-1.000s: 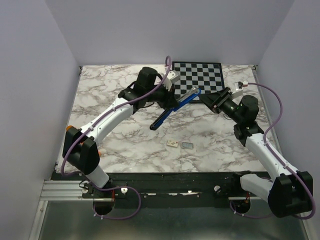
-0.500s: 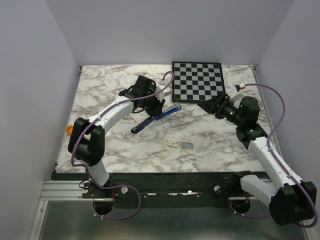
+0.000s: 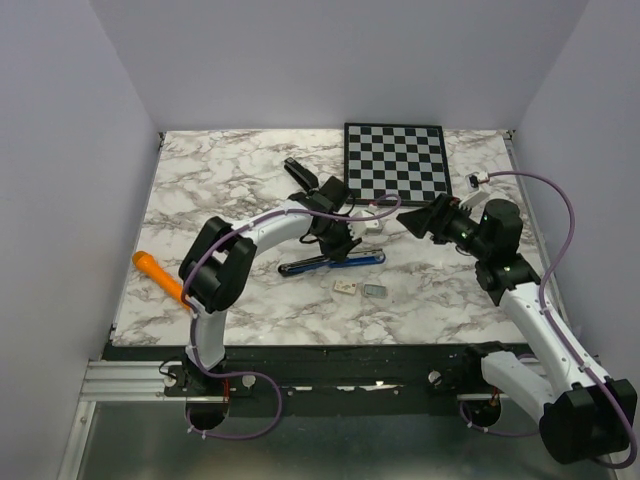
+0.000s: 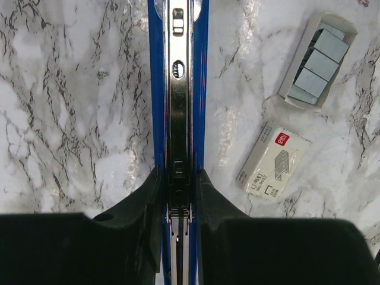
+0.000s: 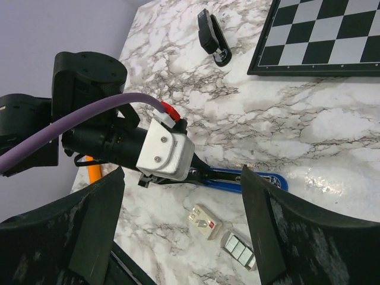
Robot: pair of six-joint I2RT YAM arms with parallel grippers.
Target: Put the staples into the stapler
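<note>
The blue stapler [image 3: 333, 262] lies on the marble table [image 3: 220, 190], opened, its metal channel [image 4: 178, 89] facing up. My left gripper [image 3: 337, 250] is shut on the stapler's sides [image 4: 178, 181] near its middle. The staples [image 3: 375, 290] are silvery-grey blocks in a small open tray [image 4: 314, 59], just in front of the stapler, next to a tiny white box [image 3: 346, 287] [image 4: 274, 163]. My right gripper [image 3: 415, 218] hovers open, right of the stapler. In its wrist view the fingers [image 5: 98, 228] frame the box [image 5: 205, 221] and the staples [image 5: 240, 249] below.
A checkerboard [image 3: 395, 160] lies at the back centre-right. A black stapler-like object [image 3: 300, 172] sits behind the left arm. An orange tool [image 3: 158, 275] lies near the left front edge. Grey walls close in both sides of the table.
The left arm swung the blue stapler from raised near the checkerboard down flat onto the table, closer to the staples. The right gripper opened, let go of the stapler's far end and drew back.
</note>
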